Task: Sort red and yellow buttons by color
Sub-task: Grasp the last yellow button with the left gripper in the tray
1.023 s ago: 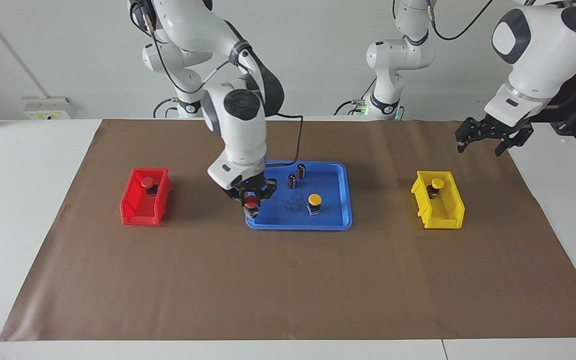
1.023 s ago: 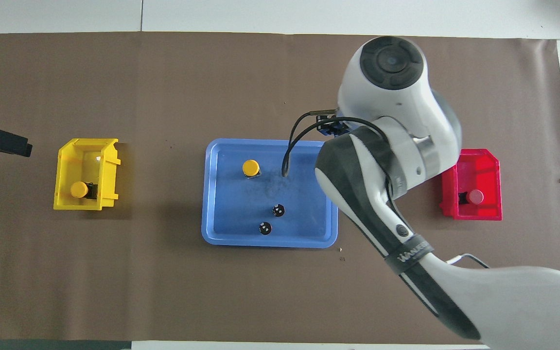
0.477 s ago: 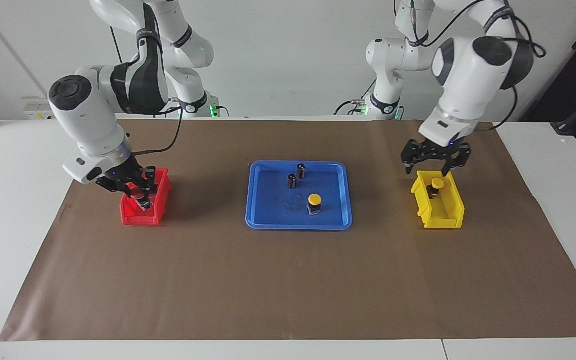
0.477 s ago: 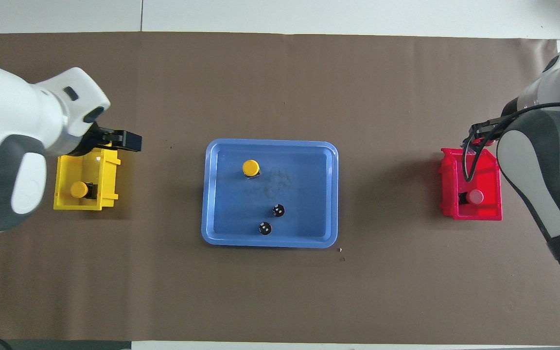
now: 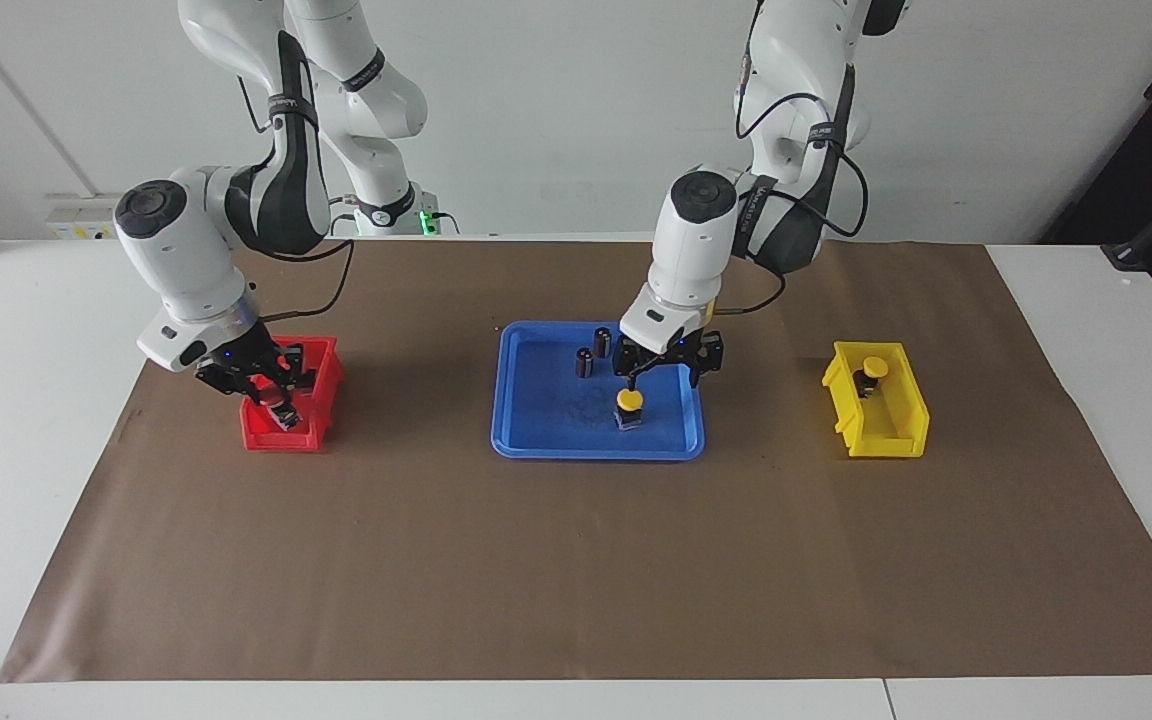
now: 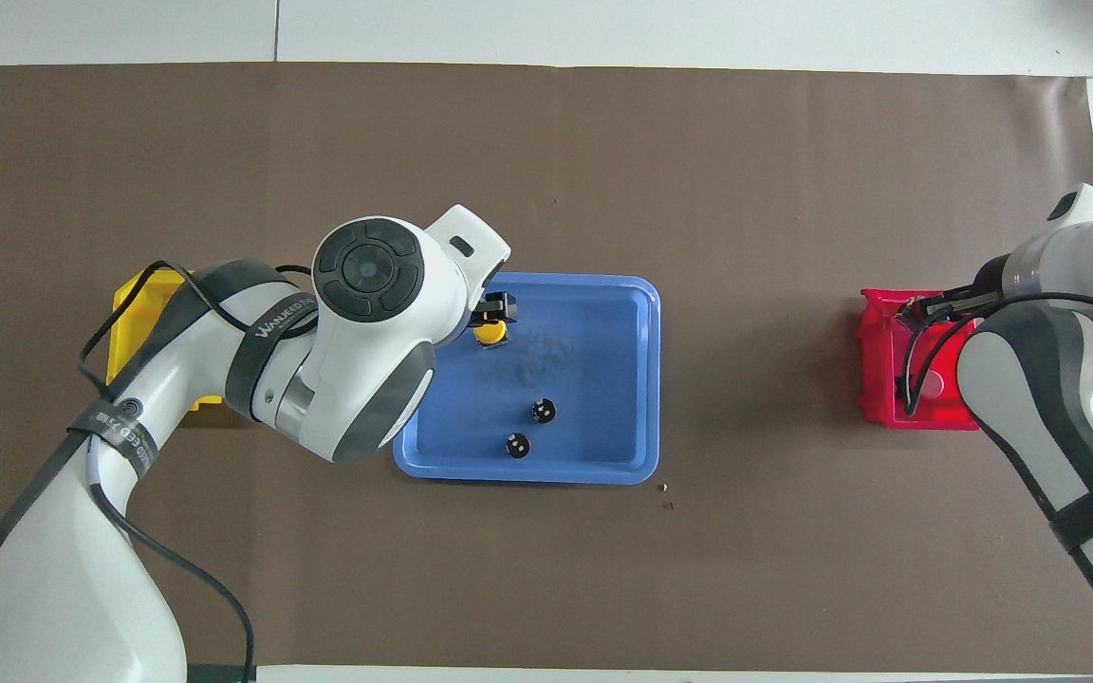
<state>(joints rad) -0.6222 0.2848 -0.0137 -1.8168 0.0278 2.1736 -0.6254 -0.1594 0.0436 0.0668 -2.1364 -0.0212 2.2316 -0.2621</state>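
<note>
My right gripper (image 5: 276,398) is above the red bin (image 5: 281,436), shut on a red button (image 5: 282,411). The other red button, in the bin, shows only in the overhead view (image 6: 932,384), partly under my arm. My left gripper (image 5: 663,376) is open over the blue tray (image 5: 596,452), just above and beside a yellow button (image 5: 629,400) that stands on the tray. In the overhead view this gripper (image 6: 494,308) partly covers that button (image 6: 489,333). The second yellow button (image 5: 873,367) sits in the yellow bin (image 5: 881,425).
Two small dark cylinders with silvery tops (image 5: 602,342) (image 5: 584,362) stand on the tray, nearer to the robots than the yellow button. The red bin is toward the right arm's end of the brown mat (image 5: 576,560), the yellow bin toward the left arm's end.
My left gripper has moved from over the yellow bin to over the tray, above the yellow button. My right gripper has moved from over the tray to over the red bin with the red button.
</note>
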